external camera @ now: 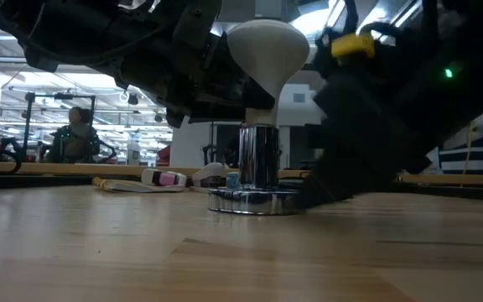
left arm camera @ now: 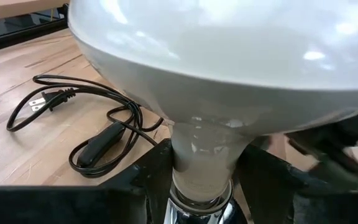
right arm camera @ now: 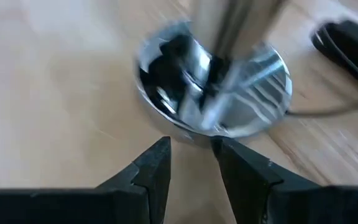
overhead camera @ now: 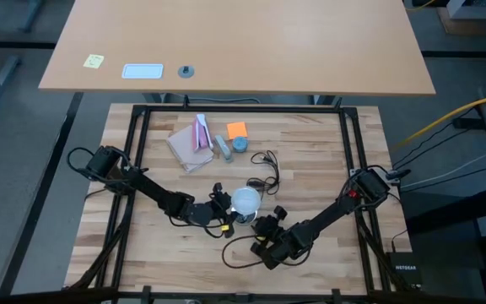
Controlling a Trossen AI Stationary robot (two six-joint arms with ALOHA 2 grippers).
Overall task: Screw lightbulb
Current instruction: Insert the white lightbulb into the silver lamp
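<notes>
The frosted white lightbulb (external camera: 267,46) stands upright, neck down, on the silver stem of the round socket (external camera: 254,200) in the middle of the table. My left gripper (left arm camera: 201,180) is at the bulb's pale neck from the table's left side and is part open around it. My right gripper (right arm camera: 190,146) comes in low from the near right, its two fingers a little apart with nothing between them. Its tips stand just short of the rim of the socket's shiny base (right arm camera: 229,93). In the high view the bulb (overhead camera: 245,201) shows between the two grippers. My left gripper is around the bulb's narrow neck (left arm camera: 197,155) just above the socket's silver top, one finger (left arm camera: 145,177) on each side. The fingers come in nearly level from the table's left. The bulb stays upright, its lower end in the socket. My right gripper: I cannot tell whether its tips touch the socket's base.
The socket's thin black cord (left arm camera: 86,134) with plug and switch lies coiled just beyond the bulb. Farther back lie a pink and tan bundle (overhead camera: 192,142), an orange note (overhead camera: 237,129) and a small blue-grey round piece (overhead camera: 240,144). The near left tabletop (external camera: 99,252) is bare wood.
</notes>
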